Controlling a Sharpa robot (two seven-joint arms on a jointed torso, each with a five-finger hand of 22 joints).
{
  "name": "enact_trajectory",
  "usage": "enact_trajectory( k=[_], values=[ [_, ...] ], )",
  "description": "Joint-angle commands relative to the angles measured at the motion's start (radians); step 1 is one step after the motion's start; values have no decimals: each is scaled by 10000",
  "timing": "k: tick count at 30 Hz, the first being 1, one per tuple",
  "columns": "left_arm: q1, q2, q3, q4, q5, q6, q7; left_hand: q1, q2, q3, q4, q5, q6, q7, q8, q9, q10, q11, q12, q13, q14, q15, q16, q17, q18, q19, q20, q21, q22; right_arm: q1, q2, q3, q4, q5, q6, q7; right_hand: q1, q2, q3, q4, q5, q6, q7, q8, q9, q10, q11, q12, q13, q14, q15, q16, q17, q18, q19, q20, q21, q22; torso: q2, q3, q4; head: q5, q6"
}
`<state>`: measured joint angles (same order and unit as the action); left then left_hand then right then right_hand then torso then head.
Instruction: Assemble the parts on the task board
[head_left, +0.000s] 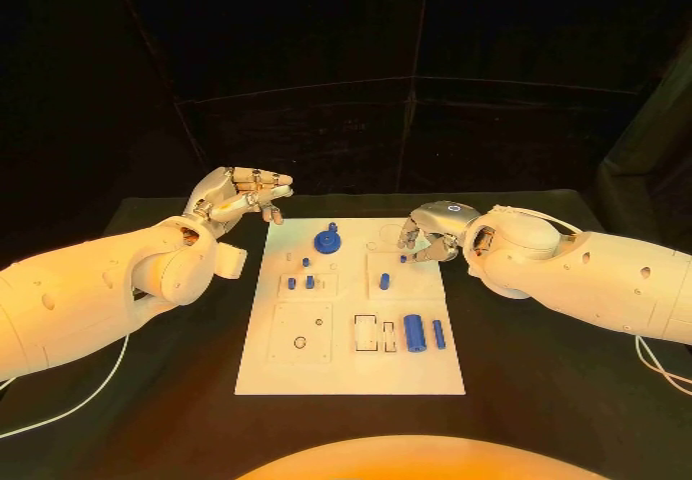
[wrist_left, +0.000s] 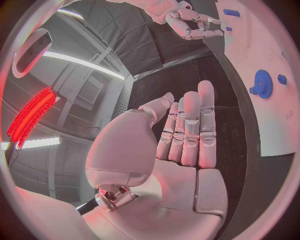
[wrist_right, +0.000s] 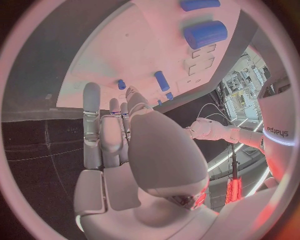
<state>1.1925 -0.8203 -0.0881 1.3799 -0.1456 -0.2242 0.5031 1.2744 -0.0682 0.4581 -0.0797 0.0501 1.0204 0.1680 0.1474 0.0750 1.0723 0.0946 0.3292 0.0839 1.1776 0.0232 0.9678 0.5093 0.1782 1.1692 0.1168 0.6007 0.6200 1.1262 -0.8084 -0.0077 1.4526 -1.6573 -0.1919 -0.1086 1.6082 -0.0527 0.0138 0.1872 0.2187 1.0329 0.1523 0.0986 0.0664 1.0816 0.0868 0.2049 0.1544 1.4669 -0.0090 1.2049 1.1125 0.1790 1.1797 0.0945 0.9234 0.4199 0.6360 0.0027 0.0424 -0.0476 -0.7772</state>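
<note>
The task board (head_left: 351, 345) lies at frame centre with blue parts (head_left: 413, 331) unassembled. Left hand (head_left: 240, 196) hovers released at upper left; right hand (head_left: 427, 234) likely reaches, grasp unclear.

Left arm (head_left: 101, 285) in from the left, bent upward at the wrist. Left hand (head_left: 238, 197) raised, palm turned inward, fingers (wrist_left: 190, 127) straight and side by side, holding nothing. Right arm (head_left: 606, 285) in from the right, reaching toward the middle. Right hand (head_left: 430, 228) lowered, fingers (wrist_right: 100, 125) extended close together and pointing down, nothing between them.
</note>
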Motion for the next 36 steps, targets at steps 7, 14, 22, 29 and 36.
enact_trajectory(
  k=[7, 14, 22, 29, 36],
  values=[
    [12, -102, 6, 113, 507, -43, 298, -38, 78, -34, 59, -18, 27, 36, 33, -2, 27, 27, 51, 16, 10, -85, -19, -32, 51, 44, -14, -66, -31, -49, 206, 4, -167, -459, 555, -82, 101, 5, 417, 9, -14, 133, 37, -110, 9, 146, 13, -175, -345, 198, 87, 43, 0, 52, 54, 7, 60, 20, 27, 19, -15, 33, -46],
    [13, -116, 6, 163, 510, -51, 249, -64, 80, -49, 75, -18, 3, 63, 29, -11, 0, 44, 61, 14, 16, -76, -14, -47, 47, 58, -13, -81, -47, -121, 376, 3, -311, -602, 763, -145, 124, -77, 1025, -8, -176, 254, 31, -185, 11, 314, 4, -292, -667, 200, 76, 39, 1, 53, 31, 2, 109, 47, 28, 19, -4, 24, -86],
    [13, -125, 6, 160, 511, -47, 208, -87, 84, -62, 89, -18, -16, 79, 28, -17, -23, 57, 70, 14, 19, -66, -10, -59, 42, 70, -9, -96, -61, -200, 543, 3, -458, -667, 919, -187, 16, -217, 1736, -40, -297, 389, 15, -240, 16, 493, -14, -368, -899, 204, 58, 40, 9, 41, 60, -2, 226, 161, 20, 14, -8, 36, -103],
    [13, -134, 5, 141, 511, -43, 164, -102, 82, -72, 98, -18, -32, 87, 26, -22, -41, 65, 77, 13, 21, -59, -7, -68, 40, 78, -6, -108, -72, -230, 619, 2, -531, -801, 1016, -368, -444, -552, 3356, -241, -788, 536, -13, -299, 18, 679, -6, -496, -918, 213, 42, 67, 49, 21, 85, 4, 442, 379, 15, 19, -13, 54, -115],
    [13, -136, 5, 116, 512, -32, 108, -142, 71, -100, 119, -18, -62, 101, 24, -31, -76, 79, 91, 12, 21, -47, -2, -86, 36, 91, 2, -131, -94, -243, 651, 2, -533, -1047, 751, -633, -733, -610, 4424, -686, -998, 808, -65, -222, 56, 1030, -122, -392, -881, 331, -63, 432, 458, -107, 448, -61, 1071, 1302, 13, 22, -15, 55, -131]
  ],
)
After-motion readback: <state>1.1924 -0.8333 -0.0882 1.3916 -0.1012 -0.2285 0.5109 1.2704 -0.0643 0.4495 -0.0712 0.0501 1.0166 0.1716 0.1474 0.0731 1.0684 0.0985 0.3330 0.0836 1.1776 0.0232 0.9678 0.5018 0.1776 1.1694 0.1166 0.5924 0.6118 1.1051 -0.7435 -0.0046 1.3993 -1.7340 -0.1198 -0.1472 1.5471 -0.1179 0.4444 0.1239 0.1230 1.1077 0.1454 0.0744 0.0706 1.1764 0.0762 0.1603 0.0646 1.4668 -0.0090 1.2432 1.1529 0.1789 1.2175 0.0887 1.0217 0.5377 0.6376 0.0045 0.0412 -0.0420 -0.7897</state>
